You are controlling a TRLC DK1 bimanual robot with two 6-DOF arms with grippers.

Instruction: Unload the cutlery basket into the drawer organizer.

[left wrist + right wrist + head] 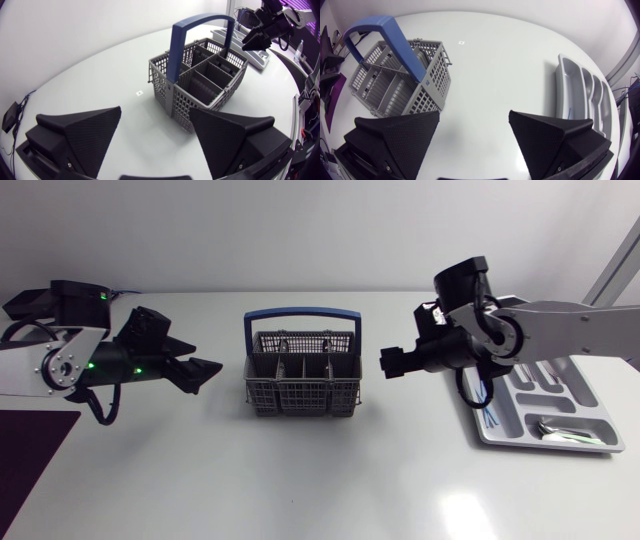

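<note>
The grey cutlery basket (300, 375) with a blue handle (303, 313) stands upright mid-table, and no cutlery shows in its compartments. The grey drawer organizer (590, 395) lies at the right with cutlery in its slots, a spoon (560, 430) nearest the front. My left gripper (205, 372) hovers left of the basket, open and empty. My right gripper (388, 362) hovers between basket and organizer, open and empty. From the left wrist, the basket (200, 75) is ahead of the open left gripper (155, 130). From the right wrist, the basket (400, 82) and organizer (585, 95) flank the open right gripper (475, 132).
A dark purple mat (30, 450) covers the table's front left corner. Bare white table lies in front of the basket and between it and the organizer. My right arm's links (560, 330) hang over the organizer's back part.
</note>
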